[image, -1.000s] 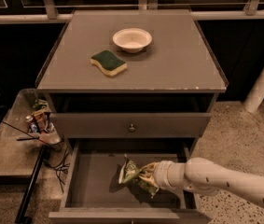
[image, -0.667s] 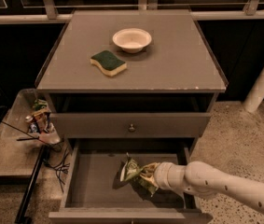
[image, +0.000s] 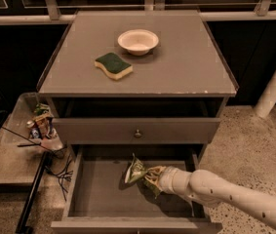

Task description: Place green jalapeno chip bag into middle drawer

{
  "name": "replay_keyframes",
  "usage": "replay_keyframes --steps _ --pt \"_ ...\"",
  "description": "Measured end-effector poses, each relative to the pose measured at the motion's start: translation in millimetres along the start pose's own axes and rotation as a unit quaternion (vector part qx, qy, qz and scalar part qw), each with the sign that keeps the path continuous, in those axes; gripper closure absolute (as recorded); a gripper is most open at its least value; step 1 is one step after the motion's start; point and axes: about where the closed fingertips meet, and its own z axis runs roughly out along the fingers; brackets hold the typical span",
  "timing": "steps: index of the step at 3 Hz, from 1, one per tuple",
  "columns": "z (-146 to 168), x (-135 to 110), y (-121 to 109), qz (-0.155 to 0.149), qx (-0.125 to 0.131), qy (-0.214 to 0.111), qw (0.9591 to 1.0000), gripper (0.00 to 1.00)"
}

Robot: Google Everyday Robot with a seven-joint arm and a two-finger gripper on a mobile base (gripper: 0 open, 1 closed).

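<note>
Placement is the step in hand. Camera view: the gripper point(image: 153, 178) reaches from the right into the open middle drawer point(image: 98, 199). Its jaws are pinched on the right edge of the green jalapeno chip bag point(image: 136, 170), which stands tilted over the drawer floor near its middle and does not seem to lie flat yet. The next move, I judge, calls for lowering slightly, parting the jaws to release the bag, then drawing back clear of the drawer walls.
</note>
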Motion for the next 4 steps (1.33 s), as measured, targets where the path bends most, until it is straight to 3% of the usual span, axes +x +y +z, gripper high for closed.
replay_keyframes --steps 2,4 --pt "1.0 0.5 0.0 -0.001 0.000 0.000 1.0000 0.59" --pt "1.0 0.4 0.0 -0.001 0.000 0.000 1.0000 0.13"
